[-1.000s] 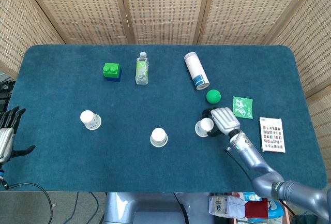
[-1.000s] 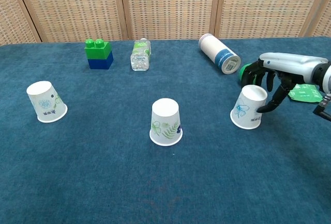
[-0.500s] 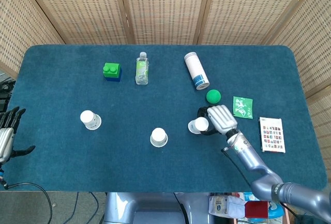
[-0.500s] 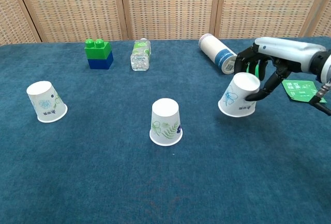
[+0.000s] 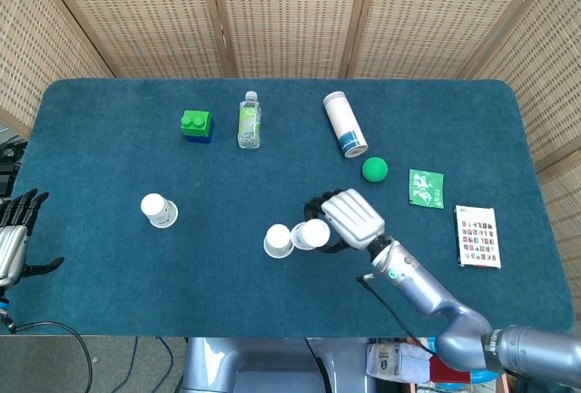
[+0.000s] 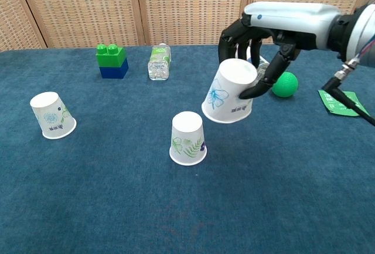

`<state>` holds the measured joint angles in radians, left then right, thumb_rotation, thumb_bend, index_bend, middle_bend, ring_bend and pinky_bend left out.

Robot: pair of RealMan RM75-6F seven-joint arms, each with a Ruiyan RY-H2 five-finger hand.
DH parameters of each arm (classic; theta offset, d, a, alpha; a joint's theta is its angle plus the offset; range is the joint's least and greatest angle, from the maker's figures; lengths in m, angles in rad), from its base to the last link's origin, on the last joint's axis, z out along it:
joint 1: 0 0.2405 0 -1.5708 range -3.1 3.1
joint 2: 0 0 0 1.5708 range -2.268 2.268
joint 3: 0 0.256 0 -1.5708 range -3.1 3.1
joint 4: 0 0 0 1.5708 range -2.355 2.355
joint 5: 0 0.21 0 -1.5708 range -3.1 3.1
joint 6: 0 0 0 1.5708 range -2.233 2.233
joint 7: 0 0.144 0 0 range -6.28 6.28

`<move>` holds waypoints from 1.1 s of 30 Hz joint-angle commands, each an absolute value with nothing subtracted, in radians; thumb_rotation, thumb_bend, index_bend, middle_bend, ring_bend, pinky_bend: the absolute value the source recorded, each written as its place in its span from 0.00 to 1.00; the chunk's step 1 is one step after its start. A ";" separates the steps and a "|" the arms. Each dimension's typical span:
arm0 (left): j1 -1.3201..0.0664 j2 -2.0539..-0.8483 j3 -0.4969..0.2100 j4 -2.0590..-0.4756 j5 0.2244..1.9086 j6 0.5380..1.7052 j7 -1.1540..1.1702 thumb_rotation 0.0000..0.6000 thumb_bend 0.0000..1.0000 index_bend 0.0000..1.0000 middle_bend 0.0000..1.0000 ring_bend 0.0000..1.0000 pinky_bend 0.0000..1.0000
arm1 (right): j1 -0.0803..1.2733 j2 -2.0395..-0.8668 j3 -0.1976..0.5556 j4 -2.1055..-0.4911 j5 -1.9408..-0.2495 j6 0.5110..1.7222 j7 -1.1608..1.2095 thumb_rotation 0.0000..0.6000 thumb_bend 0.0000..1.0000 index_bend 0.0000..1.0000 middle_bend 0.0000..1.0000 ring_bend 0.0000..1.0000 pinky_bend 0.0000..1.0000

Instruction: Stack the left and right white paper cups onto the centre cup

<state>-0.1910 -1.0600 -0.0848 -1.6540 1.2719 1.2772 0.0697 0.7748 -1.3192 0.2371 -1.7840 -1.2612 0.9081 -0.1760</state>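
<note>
Your right hand [image 6: 263,54] has its fingers [image 6: 275,69] wrapped around the right paper cup [image 6: 229,99], held mouth-down and tilted in the air, just up and to the right of the centre cup [image 6: 188,139], so it can drop over that cup's closed base. The centre cup stands upside down near the counter's [image 5: 109,121] middle, ready to receive it. The left cup [image 6: 52,115] waits upside down toward the counter's left edge. Your left hand [image 5: 11,239] hangs off that edge, fingers spread, holding nothing.
</note>
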 commanded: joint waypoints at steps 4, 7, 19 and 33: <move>-0.193 -1.058 -0.084 -1.651 1.271 1.272 0.064 1.00 0.18 0.00 0.00 0.00 0.00 | 0.845 -1.380 0.263 -1.797 -1.125 0.894 -0.316 1.00 0.37 0.52 0.58 0.47 0.51; -0.195 -1.057 -0.085 -1.651 1.270 1.268 0.060 1.00 0.18 0.00 0.00 0.00 0.00 | 0.868 -1.408 0.262 -1.804 -1.068 0.900 -0.363 1.00 0.37 0.52 0.58 0.47 0.51; -0.198 -1.049 -0.085 -1.646 1.268 1.255 0.037 1.00 0.18 0.00 0.00 0.00 0.00 | 0.925 -1.498 0.257 -1.753 -0.996 0.934 -0.442 1.00 0.37 0.52 0.58 0.47 0.51; -0.201 -1.048 -0.083 -1.647 1.266 1.250 0.037 1.00 0.18 0.00 0.00 0.00 0.00 | 0.956 -1.511 0.247 -1.733 -0.944 0.937 -0.474 1.00 0.36 0.52 0.54 0.47 0.51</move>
<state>-0.2010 -1.0486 -0.0832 -1.6474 1.2658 1.2493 0.0373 0.9525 -1.5109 0.2478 -1.7332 -0.9479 0.9399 -0.4707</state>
